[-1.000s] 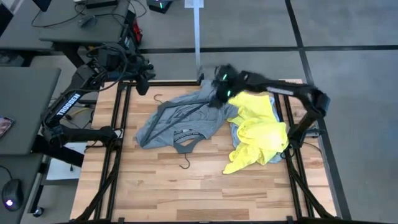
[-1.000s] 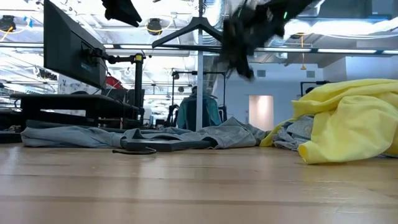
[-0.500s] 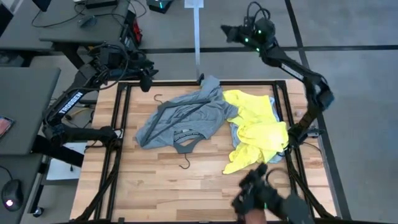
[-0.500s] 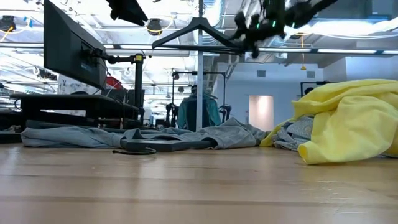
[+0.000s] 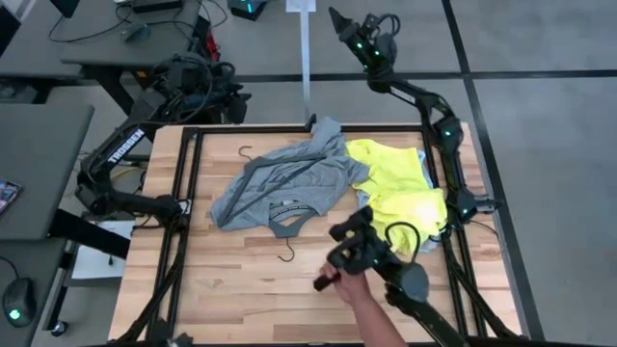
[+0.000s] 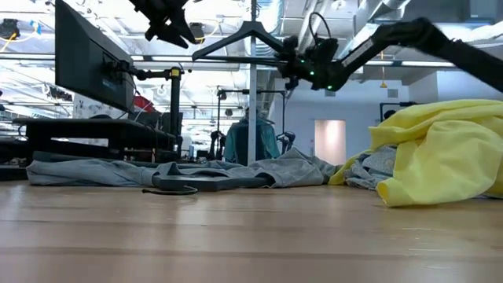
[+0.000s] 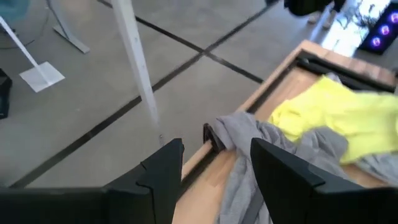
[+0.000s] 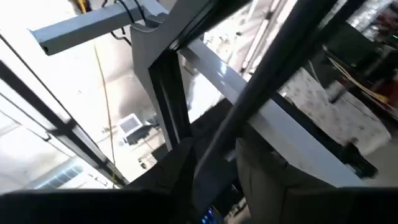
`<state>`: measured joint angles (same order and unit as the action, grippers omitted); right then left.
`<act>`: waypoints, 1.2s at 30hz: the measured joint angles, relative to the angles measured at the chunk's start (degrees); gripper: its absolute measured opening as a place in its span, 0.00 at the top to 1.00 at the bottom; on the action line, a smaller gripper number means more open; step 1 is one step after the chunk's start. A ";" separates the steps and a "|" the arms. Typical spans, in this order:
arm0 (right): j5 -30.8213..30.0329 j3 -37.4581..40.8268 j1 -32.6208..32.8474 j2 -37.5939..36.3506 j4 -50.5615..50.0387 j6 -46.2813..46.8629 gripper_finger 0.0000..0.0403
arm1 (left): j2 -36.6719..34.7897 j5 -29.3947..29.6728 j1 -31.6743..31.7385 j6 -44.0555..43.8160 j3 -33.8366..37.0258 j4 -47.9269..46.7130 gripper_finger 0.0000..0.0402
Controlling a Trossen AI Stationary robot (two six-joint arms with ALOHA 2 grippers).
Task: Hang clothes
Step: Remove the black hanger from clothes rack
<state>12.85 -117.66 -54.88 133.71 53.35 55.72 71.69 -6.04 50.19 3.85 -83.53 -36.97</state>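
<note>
Seen from above, three soft garments are lying on the wooden desk [image 5: 241, 289]: a grey T-shirt [image 5: 284, 183] at centre, a neon-yellow T-shirt [image 5: 400, 198] to its right, covering a pale blue shirt [image 5: 424, 243]. All look light and floppy; gripping near a collar or shoulder seam seems best. The left tool [image 7: 214, 168] is hovering, fingers apart, over the far edge. The right tool [image 8: 214, 158] is raised beyond the far edge, reaching for a black hanger [image 6: 244, 39].
</note>
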 joint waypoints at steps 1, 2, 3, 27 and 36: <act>0.23 -2.63 -0.01 1.15 -1.57 -0.53 0.73 | 0.02 0.03 0.33 -0.47 0.00 0.23 0.57; 0.35 -4.99 -0.03 2.01 -3.59 -1.37 0.73 | 0.06 0.08 0.58 -0.93 0.00 0.61 0.57; 0.47 -7.27 -0.12 2.92 -5.38 -2.31 0.72 | 0.07 0.08 0.83 -1.40 0.00 1.20 0.57; -11.57 -16.33 -1.00 7.13 -12.91 5.10 0.48 | 0.03 0.04 1.45 -1.93 0.00 1.79 0.57; -13.07 -16.33 -1.04 7.12 -13.45 7.30 0.59 | 0.01 0.04 1.45 -1.55 0.00 1.70 0.57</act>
<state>-0.23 -133.99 -55.92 140.84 39.90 63.02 71.70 -6.00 51.64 2.31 -83.53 -35.27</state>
